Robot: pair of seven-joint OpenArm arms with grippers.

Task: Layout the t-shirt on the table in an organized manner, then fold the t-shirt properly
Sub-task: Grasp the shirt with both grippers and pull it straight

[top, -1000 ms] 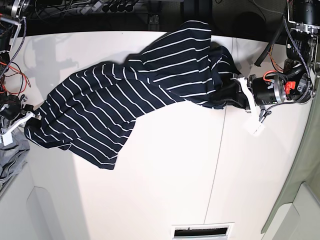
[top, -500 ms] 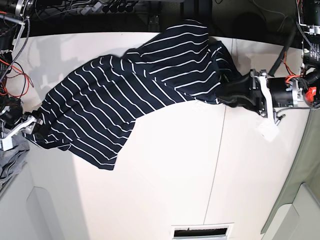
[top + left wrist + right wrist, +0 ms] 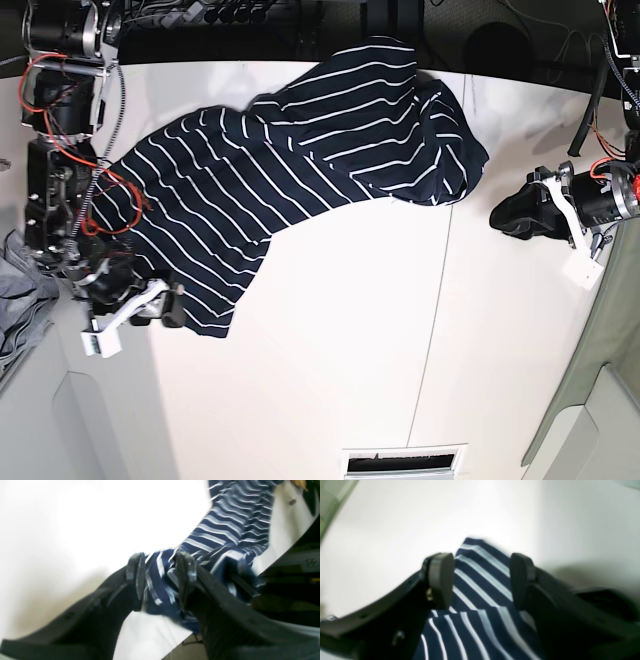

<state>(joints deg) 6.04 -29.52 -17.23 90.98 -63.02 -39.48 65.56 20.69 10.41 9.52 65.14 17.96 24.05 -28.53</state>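
The t-shirt (image 3: 300, 150), dark navy with thin white stripes, lies spread in a slant across the table (image 3: 350, 350), from the far middle to the near left. My left gripper (image 3: 503, 215) stands open to the right of the shirt's bunched right end, with a strip of white table between them in the base view. In the blurred left wrist view, striped cloth (image 3: 225, 530) shows between the parted fingers of that gripper (image 3: 161, 575). My right gripper (image 3: 170, 303) is open at the shirt's near-left hem. Its fingers (image 3: 440, 580) stand wide apart over the striped fabric (image 3: 475, 620).
A plain grey cloth (image 3: 20, 300) hangs at the table's left edge. A thin dark seam (image 3: 430, 330) runs across the tabletop right of centre. A vent slot (image 3: 405, 462) sits at the near edge. Cables and dark fixtures (image 3: 200, 15) line the far edge.
Both grippers have opened and let the shirt go. The left one drew back to the right, off the shirt. The right arm swung in from the left edge to the near-left hem.
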